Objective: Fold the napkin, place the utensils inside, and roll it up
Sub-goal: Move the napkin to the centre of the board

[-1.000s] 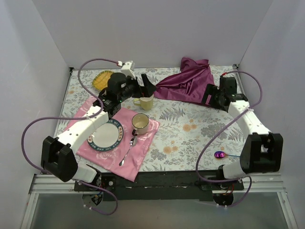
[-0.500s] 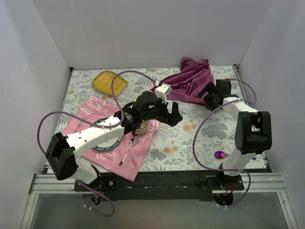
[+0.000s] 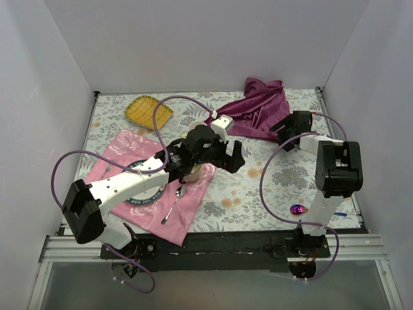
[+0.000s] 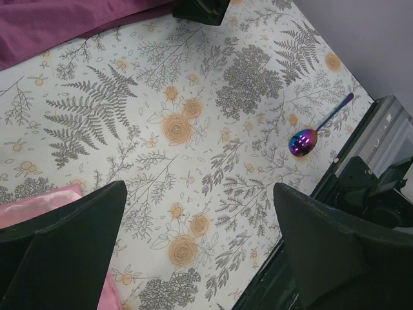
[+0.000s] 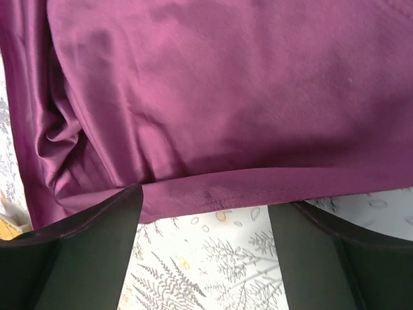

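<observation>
The dark purple satin napkin lies crumpled at the back right of the table. It fills the top of the right wrist view and shows at the top left of the left wrist view. My right gripper is open at the napkin's near hem, which runs between its fingers. The utensil with the blue handle and shiny purple head lies at the front right, also in the left wrist view. My left gripper is open and empty above the middle of the floral tablecloth.
A pink placemat at the front left bears a plate, a cup partly under my left arm, and a silver spoon. A yellow dish sits at the back left. White walls enclose the table.
My left arm has swung from the back left, over the cups, to the middle of the table. My right arm has drawn in and its gripper now sits at the napkin's near hem.
</observation>
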